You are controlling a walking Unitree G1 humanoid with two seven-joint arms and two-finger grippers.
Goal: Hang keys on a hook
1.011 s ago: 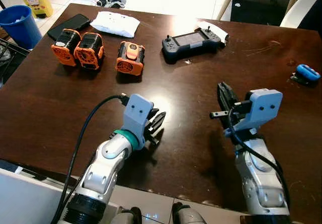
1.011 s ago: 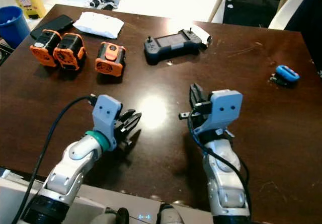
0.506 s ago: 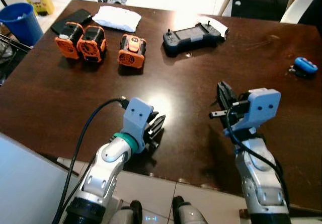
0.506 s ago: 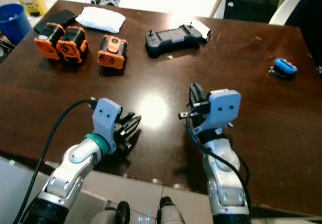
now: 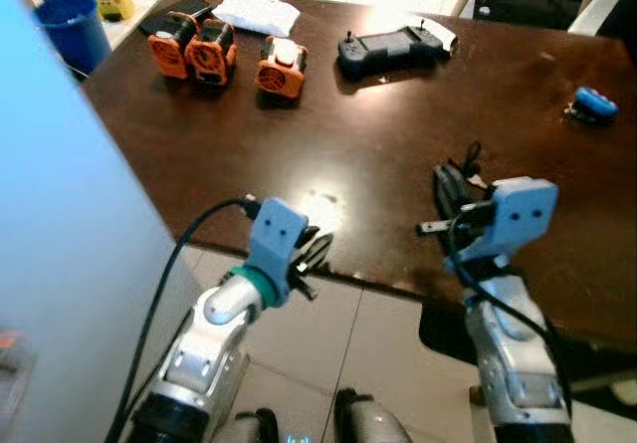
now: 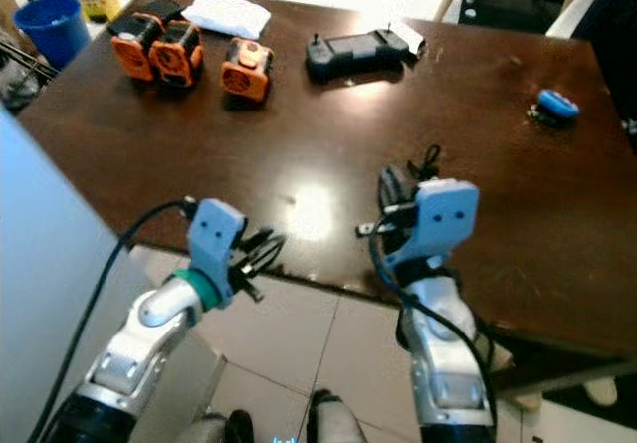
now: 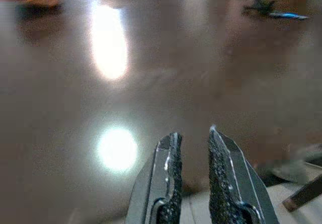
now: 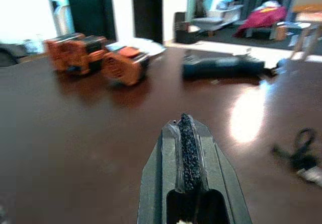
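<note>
left gripper at table near edge, jaws slightly apart, empty | right gripper over table, jaws together | keys just beyond it | tiled floor below edge

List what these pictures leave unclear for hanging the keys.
- Blue item at the table's far right: too small in the head views to tell whether it holds keys.
- Dark looped thing beyond the right hand: partly hidden by it, blurred in the right wrist view.
</note>
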